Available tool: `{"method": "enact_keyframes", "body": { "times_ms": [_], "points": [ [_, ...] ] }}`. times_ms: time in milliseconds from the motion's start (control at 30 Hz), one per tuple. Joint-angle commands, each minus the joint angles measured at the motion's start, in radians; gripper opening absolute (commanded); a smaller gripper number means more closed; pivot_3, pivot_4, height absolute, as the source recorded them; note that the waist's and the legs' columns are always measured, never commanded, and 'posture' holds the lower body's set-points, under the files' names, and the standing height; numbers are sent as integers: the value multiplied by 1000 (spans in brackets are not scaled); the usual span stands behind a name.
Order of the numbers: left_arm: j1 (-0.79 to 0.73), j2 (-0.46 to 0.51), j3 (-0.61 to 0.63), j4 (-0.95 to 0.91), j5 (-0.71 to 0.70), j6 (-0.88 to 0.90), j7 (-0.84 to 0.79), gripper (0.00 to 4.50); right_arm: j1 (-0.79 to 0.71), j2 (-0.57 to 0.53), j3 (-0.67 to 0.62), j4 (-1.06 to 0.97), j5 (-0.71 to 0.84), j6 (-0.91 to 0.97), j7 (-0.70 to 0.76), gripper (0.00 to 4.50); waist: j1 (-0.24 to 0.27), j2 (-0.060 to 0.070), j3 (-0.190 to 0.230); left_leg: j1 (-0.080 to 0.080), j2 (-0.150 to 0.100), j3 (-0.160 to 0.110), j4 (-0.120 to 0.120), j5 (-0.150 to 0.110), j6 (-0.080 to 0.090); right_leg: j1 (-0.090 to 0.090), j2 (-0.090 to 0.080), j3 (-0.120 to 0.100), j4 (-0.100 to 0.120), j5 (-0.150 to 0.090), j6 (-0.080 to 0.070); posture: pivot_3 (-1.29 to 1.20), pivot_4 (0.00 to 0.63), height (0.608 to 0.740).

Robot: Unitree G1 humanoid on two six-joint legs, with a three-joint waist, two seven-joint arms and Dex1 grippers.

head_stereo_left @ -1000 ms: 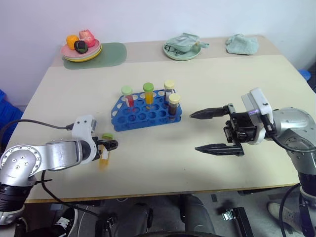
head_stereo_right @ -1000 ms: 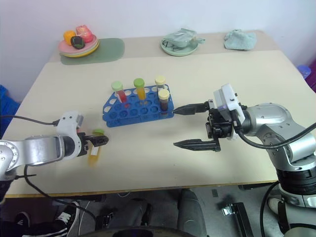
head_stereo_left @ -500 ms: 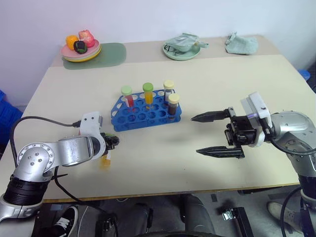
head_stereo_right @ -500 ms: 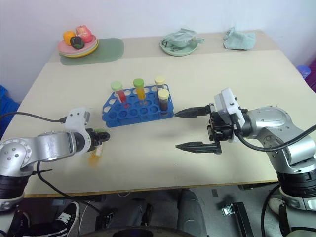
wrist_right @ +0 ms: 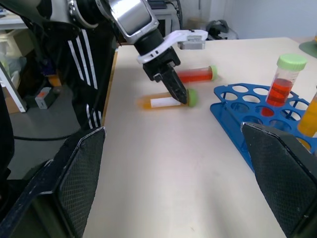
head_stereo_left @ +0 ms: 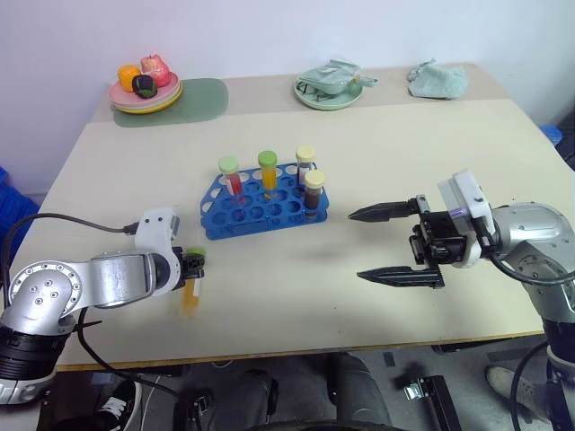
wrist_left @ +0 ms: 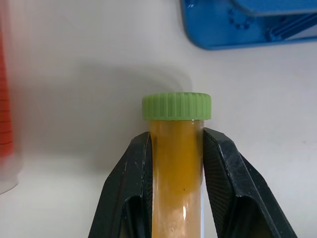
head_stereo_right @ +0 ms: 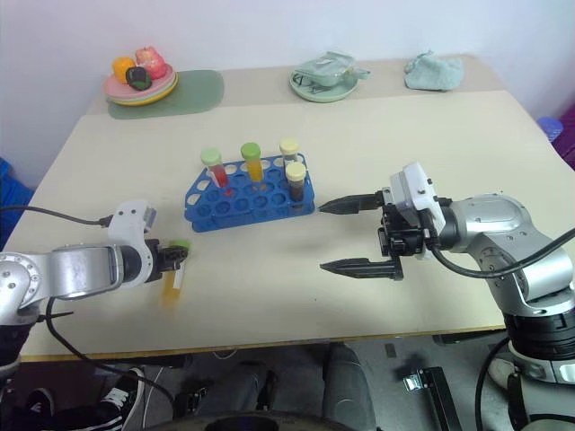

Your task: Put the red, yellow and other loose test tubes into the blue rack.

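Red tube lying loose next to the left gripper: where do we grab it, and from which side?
Probably on the body just below its green cap, from above, fingers across its length. The red tube lies flat on the table, so only its long sides are free. The left gripper, beside it, is shut on the yellow-orange tube; I'd rack that first.

Illumination is bright, even and diffuse. The pale beige matte tabletop (head_stereo_left: 377,180) shows only soft, faint shadows under the bright blue plastic perforated rack (head_stereo_left: 260,208). In the left wrist view, the clear yellow-orange tube with ribbed green cap (wrist_left: 177,148) is sharp with a small specular highlight; a red-filled object at the frame edge (wrist_left: 5,89) is strongly defocused.
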Motion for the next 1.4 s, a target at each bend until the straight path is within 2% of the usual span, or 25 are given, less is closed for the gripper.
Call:
{"method": "enact_keyframes", "body": {
  "times_ms": [33, 167, 267, 333, 367, 467, 533, 667, 733, 800, 900, 1000, 1167, 1267, 1400],
  "points": [
    [8, 39, 6, -5, -1, -1, -3, 826, 2, -1, -19, -8, 2, -20, 2, 4500, 0, 0, 0, 0, 0, 0, 0, 0, 0, 0, 0, 0, 0, 0, 0, 0, 150, 740],
    [7, 122, 3, -47, -1, -6, -39, 809, 20, -9, -32, -15, 7, -15, 5, 4500, 1, 0, 0, 0, 0, 0, 0, 0, 0, 0, 0, 0, 0, 0, 0, 0, 150, 740],
    [-41, 219, 13, -97, -1, -8, -83, 809, 25, -4, -43, -12, 3, -21, -11, 4500, 1, 0, 0, 0, 0, 0, 0, 0, 0, 0, 0, 0, 0, 0, 0, 0, 150, 740],
    [-46, 215, 43, -126, 6, -85, -51, 809, 32, -5, -46, -9, 0, -26, -11, 4500, 2, 0, 0, -1, 0, 0, 0, 0, 0, 0, 0, 0, 0, 0, 0, 0, 150, 740],
    [-64, 233, 46, -151, 67, -65, -112, 809, 37, -3, -49, -10, 0, -26, -16, 4500, 2, 0, 0, 0, 0, 0, 0, 0, 0, 0, 0, 0, 0, 0, 0, 0, 150, 740],
    [-52, 247, 80, -279, 380, -99, -351, 809, 53, 1, -58, -16, 0, -34, -29, 4500, 0, 0, 0, -1, 0, 2, 0, 0, 0, 0, 0, 0, 0, 0, 0, 0, 150, 740],
    [13, 195, 117, -333, 558, -207, -505, 809, 54, 1, -61, -10, -4, -42, -36, 4500, 0, 0, 0, -1, -1, 5, -1, 0, 0, 0, 0, 0, -1, 0, 0, 0, 150, 740],
    [131, 173, 84, -390, 981, -450, -804, 809, 48, 5, -63, 9, -17, -55, -49, 4500, -1, 1, 0, 0, 0, 7, -2, 0, 0, 0, 1, 0, -2, 0, 0, 0, 150, 740],
    [153, 116, 58, -346, 1138, -605, -947, 809, 41, 9, -60, 9, -13, -49, -58, 4500, 1, 1, 0, 0, 0, 7, -2, 0, 0, 0, 1, 0, -2, 0, 0, 0, 150, 740],
    [134, 13, 46, -256, 1202, -720, -1065, 809, 31, 14, -54, 11, -13, -48, -67, 4500, 7, 0, 0, -1, 1, 7, -1, 0, 0, 1, 0, 0, -3, 0, -1, 0, 150, 740],
    [92, -69, 9, -157, 1345, -861, -1206, 809, 21, 21, -51, 15, -17, -47, -78, 4500, 15, -1, 0, -1, 1, 8, 0, 0, 1, 2, 0, 0, -3, 1, -1, 0, 150, 740],
    [17, -165, -26, -83, 1429, -973, -1317, 809, 21, 18, -51, 17, -25, -51, -83, 4500, 26, -1, 0, -1, 1, 8, 0, 0, 1, 2, 0, 0, -4, 1, -1, 0, 150, 740],
    [-27, -317, -81, 34, 1528, -1141, -1469, 809, 27, 8, -61, 32, -26, -46, -83, 4500, 25, -1, 0, -1, 0, 7, 1, -1, 2, 2, -1, -1, -4, 1, -1, 0, 150, 740],
    [-77, -425, -91, 133, 1566, -1195, -1485, 809, 41, -13, -76, 52, -32, -44, -74, 4500, 25, -1, 0, -1, 1, 8, 1, -1, 2, 2, -1, -1, -4, 1, 0, 0, 150, 740],
    [-123, -508, -98, 221, 1614, -1277, -1534, 809, 37, -24, -97, 65, -13, -2, -100, 4500, 25, -1, 0, -1, 1, 8, 2, -1, 2, 2, -1, -1, -4, 2, 0, 0, 150, 740]
  ]
}}
